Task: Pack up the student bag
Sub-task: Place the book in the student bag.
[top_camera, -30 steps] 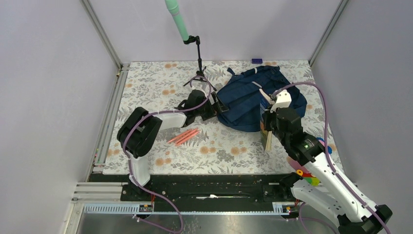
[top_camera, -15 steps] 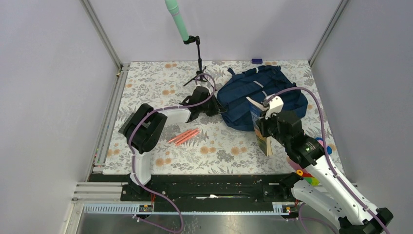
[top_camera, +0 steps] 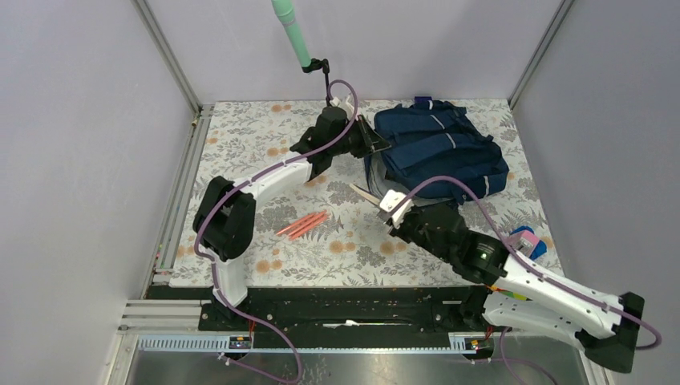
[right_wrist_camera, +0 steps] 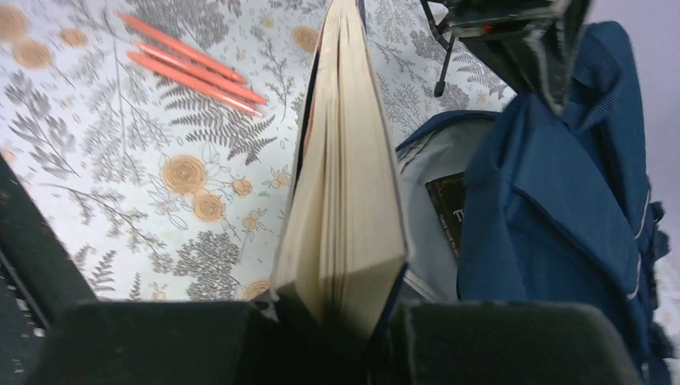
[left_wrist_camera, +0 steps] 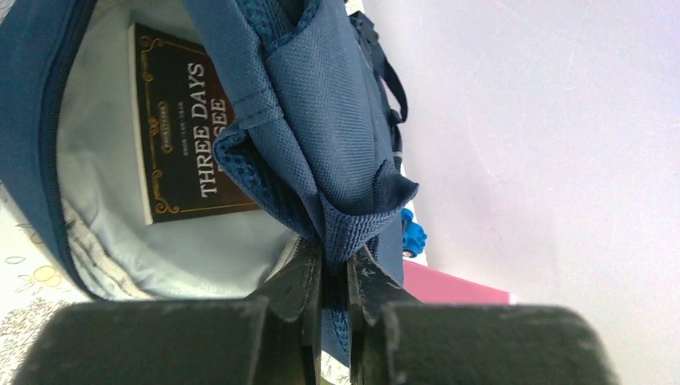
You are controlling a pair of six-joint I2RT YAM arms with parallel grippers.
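Observation:
The navy student bag [top_camera: 445, 148] lies at the back right of the mat, with its mouth facing left. My left gripper [top_camera: 374, 143] is shut on a fold of the bag's blue fabric [left_wrist_camera: 353, 228] and holds the opening up. Inside, against the pale lining, lies a dark book [left_wrist_camera: 188, 136] titled "Three Days to See". My right gripper [top_camera: 391, 210] is shut on a second book [right_wrist_camera: 345, 184], its page edges facing up. That book [top_camera: 367, 193] hangs just in front of the bag's mouth [right_wrist_camera: 429, 172].
Three orange-red pens [top_camera: 303, 224] lie on the floral mat left of the right arm. A black tripod [top_camera: 326, 88] with a green rod stands behind the left gripper. Colourful items [top_camera: 525, 241] sit at the right edge; a pink object [left_wrist_camera: 457, 285] and blue toy [left_wrist_camera: 412, 233] show past the bag.
My left gripper shut on the bag's edge and lifted it back, opening the mouth. The right arm swung its book left, in front of the opening.

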